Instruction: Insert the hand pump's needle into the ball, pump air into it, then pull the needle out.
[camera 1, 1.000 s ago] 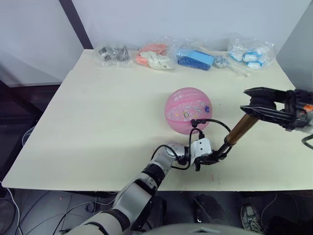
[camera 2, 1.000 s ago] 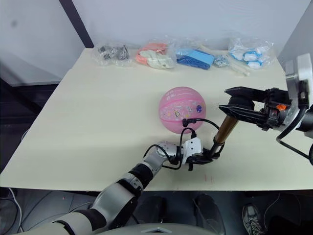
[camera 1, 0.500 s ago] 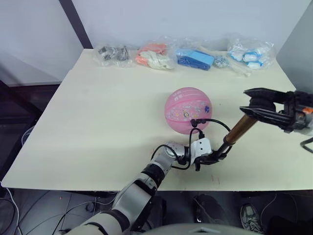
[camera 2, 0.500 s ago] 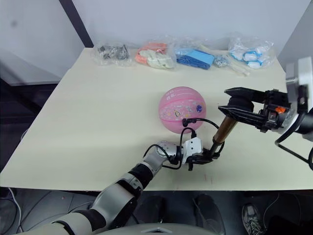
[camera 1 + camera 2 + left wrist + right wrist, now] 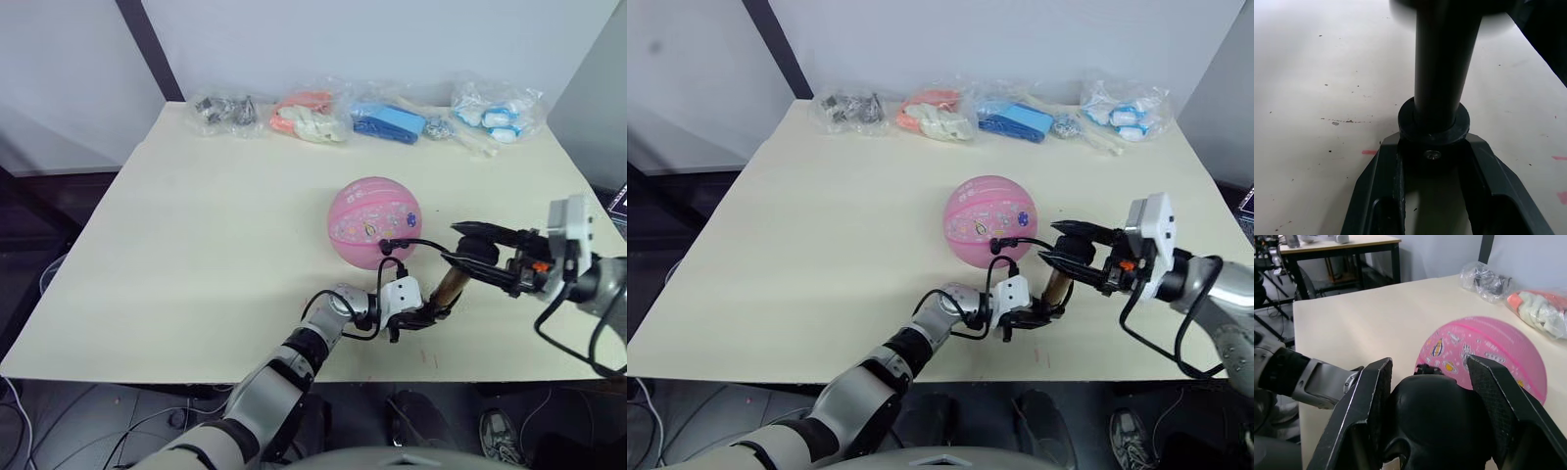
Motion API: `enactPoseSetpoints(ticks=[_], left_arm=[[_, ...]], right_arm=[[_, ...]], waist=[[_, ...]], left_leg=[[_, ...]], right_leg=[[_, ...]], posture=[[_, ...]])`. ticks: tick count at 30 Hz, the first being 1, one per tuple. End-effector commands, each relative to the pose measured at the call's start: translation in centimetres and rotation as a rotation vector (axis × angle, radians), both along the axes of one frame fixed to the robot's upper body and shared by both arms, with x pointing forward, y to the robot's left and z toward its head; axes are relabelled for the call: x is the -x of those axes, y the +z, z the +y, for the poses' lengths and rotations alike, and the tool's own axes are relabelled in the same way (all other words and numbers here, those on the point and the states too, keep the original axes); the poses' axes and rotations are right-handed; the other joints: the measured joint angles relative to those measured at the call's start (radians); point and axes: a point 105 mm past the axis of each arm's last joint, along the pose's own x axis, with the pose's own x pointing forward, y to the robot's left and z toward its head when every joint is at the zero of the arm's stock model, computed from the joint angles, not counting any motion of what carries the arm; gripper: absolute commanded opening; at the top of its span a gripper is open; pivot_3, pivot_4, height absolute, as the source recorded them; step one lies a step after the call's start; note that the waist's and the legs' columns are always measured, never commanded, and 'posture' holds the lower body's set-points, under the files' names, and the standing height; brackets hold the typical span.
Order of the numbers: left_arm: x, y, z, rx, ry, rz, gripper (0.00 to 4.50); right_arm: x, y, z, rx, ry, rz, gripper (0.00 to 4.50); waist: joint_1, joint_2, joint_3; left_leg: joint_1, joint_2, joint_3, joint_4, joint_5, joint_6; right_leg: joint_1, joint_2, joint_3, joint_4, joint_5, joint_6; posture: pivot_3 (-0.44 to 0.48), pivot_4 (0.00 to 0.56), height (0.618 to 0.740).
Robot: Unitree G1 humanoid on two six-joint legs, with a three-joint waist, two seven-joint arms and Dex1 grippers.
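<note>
Head views: the pink ball [image 5: 375, 221] sits right of the table's [image 5: 196, 245] middle, with bare tabletop open to its left and toward the far edge, where a row of clear bags [image 5: 362, 116] lines the rim. My left gripper [image 5: 423, 315] lies near the front edge, clenched on the lower black end of the hand pump [image 5: 450, 286], whose gold barrel tilts up to my right. My right gripper [image 5: 468, 253] clasps the black handle at the pump's top, just beside the ball. The thin black hose [image 5: 423, 242] loops from the pump to a small black fitting on the ball's near side — the needle itself is too small to make out.

Left wrist view: my two fingers [image 5: 1382, 186] press against the pump's black collar [image 5: 1433, 128], standing on speckled tabletop with faint red marks.

Right wrist view: my fingers [image 5: 1362, 406] flank the rounded black handle [image 5: 1437, 416]; beyond it the ball shows cartoon prints and white lettering — not legible.
</note>
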Motion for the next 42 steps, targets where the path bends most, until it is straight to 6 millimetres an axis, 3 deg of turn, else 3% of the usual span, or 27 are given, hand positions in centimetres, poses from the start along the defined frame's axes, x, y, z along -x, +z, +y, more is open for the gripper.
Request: enactPoseSetpoints(ticks=[1,5,9,29,36,42], left_arm=[[1.0,-3.5,2.4,-0.119,0.036,0.102,1.07],[0.9,-3.5,2.4,-0.118,0.036,0.103,1.07],[0.9,-3.4,2.3,-0.118,0.036,0.103,1.07],[0.9,-3.3,1.9,-0.110,0.034,0.107,1.07],[0.8,-3.3,1.9,-0.109,0.037,0.106,1.07],[0.9,-3.3,1.8,-0.108,0.039,0.106,1.07]], right_arm=[[-0.1,-4.2,0.1,0.048,-0.021,0.127,2.02],[-0.2,-4.8,0.0,0.045,-0.033,0.127,2.02],[0.0,-4.0,0.0,0.038,-0.012,0.115,2.02],[1.7,8.9,-1.3,-0.001,0.066,-0.080,2.02],[2.1,12.5,-1.7,-0.022,0.076,-0.117,2.02],[2.2,14.1,-1.7,-0.036,0.080,-0.131,2.02]], waist=[[0.000,0.000,0.000],[0.000,0.000,0.000],[0.000,0.000,0.000],[0.003,0.006,0.007],[0.003,0.007,0.008],[0.006,0.007,0.008]], left_leg=[[0.000,0.000,0.000,0.000,0.000,0.000],[0.000,0.000,0.000,0.000,0.000,0.000],[0.000,0.000,0.000,0.000,0.000,0.000],[-0.005,-0.001,-0.001,0.001,0.000,0.000],[-0.006,-0.001,0.000,0.001,0.000,0.000],[-0.014,-0.001,-0.001,0.003,0.000,0.000]], right_leg=[[0.000,0.000,0.000,0.000,0.000,0.000],[0.000,0.000,0.000,0.000,0.000,0.000],[0.000,0.000,0.000,0.000,0.000,0.000],[-0.002,-0.001,0.000,-0.001,0.000,0.000],[-0.003,-0.002,0.000,-0.001,0.000,0.000],[-0.010,-0.002,0.000,0.000,0.001,0.000]], posture=[[0.000,0.150,0.736],[0.000,0.150,0.736],[0.000,0.150,0.736],[0.000,0.150,0.736],[0.000,0.150,0.736],[0.000,0.150,0.736]])
